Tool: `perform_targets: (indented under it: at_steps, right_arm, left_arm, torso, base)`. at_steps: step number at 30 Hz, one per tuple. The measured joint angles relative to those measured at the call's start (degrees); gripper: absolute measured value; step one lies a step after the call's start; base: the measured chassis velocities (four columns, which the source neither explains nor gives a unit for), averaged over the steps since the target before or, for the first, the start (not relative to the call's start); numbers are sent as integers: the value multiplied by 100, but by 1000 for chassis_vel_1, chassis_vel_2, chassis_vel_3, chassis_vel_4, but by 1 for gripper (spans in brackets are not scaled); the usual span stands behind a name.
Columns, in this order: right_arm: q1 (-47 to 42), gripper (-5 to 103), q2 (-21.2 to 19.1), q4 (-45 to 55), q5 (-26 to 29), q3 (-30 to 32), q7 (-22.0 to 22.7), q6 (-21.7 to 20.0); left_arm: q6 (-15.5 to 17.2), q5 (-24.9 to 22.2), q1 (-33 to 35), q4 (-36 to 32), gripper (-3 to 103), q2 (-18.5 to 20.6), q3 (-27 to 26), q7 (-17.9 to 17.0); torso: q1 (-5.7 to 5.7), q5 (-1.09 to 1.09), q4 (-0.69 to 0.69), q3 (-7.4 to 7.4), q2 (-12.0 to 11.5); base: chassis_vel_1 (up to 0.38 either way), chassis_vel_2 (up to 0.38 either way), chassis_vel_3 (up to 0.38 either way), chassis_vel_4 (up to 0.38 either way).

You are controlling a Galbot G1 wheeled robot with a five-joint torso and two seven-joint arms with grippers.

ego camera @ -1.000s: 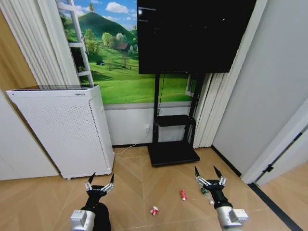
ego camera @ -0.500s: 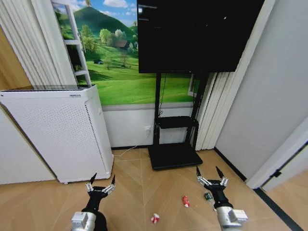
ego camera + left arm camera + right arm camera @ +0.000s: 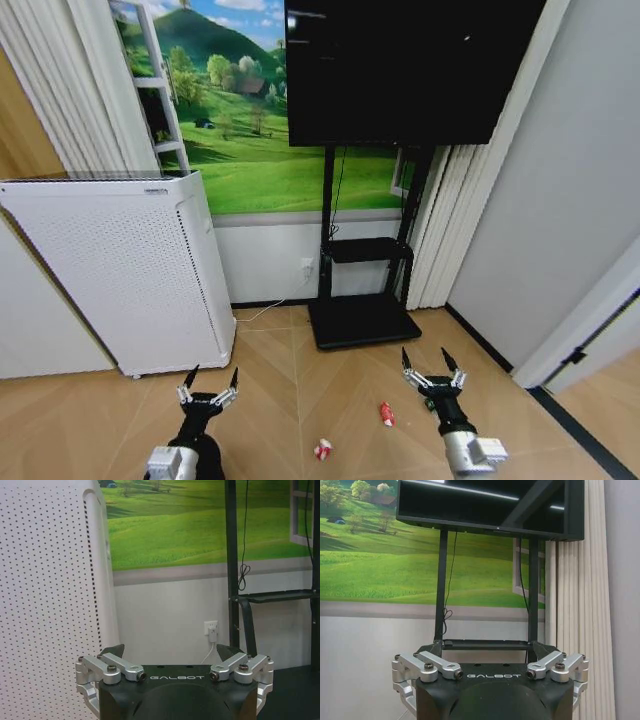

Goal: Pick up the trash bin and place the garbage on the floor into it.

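The left end effector (image 3: 208,385) hangs low in front of the robot, its dark pointed fingers spread wide with nothing between them; it sits just out from the lower front corner of the tall white perforated appliance (image 3: 110,270), over the light tan herringbone wooden floor (image 3: 290,400); the right end effector (image 3: 432,368) is likewise splayed open and empty, well off to the appliance's right and level with the left one. Between the two lie a crushed red-and-white can (image 3: 322,449), to the right of the appliance and closest to the robot, and a small red bottle-like piece (image 3: 385,414) farther right; just behind the right end effector a bit of green shows, probably the labelled plastic bottle, though I cannot be sure. The small black trash bin cannot be made out with certainty. By my reading nothing is done yet: no bin is held, every litter item visible lies loose on the floor, so fetching the bin and all the collecting remain. The word GALBOT is printed on the black body of each end effector in the wrist views (image 3: 176,677); a small dark mark on the appliance's top edge is too small to read.
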Motion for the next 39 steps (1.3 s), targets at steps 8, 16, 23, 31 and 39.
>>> perform_targets:
  at_steps: [8, 16, 23, 31, 39]
  right_arm:
    - [-12, 100, 1, -4, 8, 27, 50, 16]
    - [-36, 100, -21, -27, 43, 31, 48, 51]
    - [-41, 100, -13, -49, 41, 28, 42, 51]
    - [-29, 100, 2, -95, 22, 12, 33, 51]
    - [-48, 100, 31, -120, 10, 44, 30, 73]
  left_arm:
    - [12, -81, 16, -5, 100, -68, -52, -3]
    - [14, -102, 89, -44, 100, -183, -43, -3]
    - [28, -141, 107, -74, 100, -211, -31, -1]
    - [29, -147, 86, -68, 100, -216, -71, 2]
    - [27, -101, 15, -14, 100, -156, -116, 2]
  torso:
    - [-75, 0, -1, -117, -193]
    - [-160, 0, -1, -248, -407]
    - [-216, 0, -1, -339, -554]
    - [-296, 0, -1, -455, -751]
    - [-353, 0, 0, -555, -907]
  base:
    - [0, 0, 0, 0]
    - [0, 0, 0, 0]
    - [0, 0, 0, 0]
    - [16, 16, 15, 19]
    - [29, 23, 34, 30]
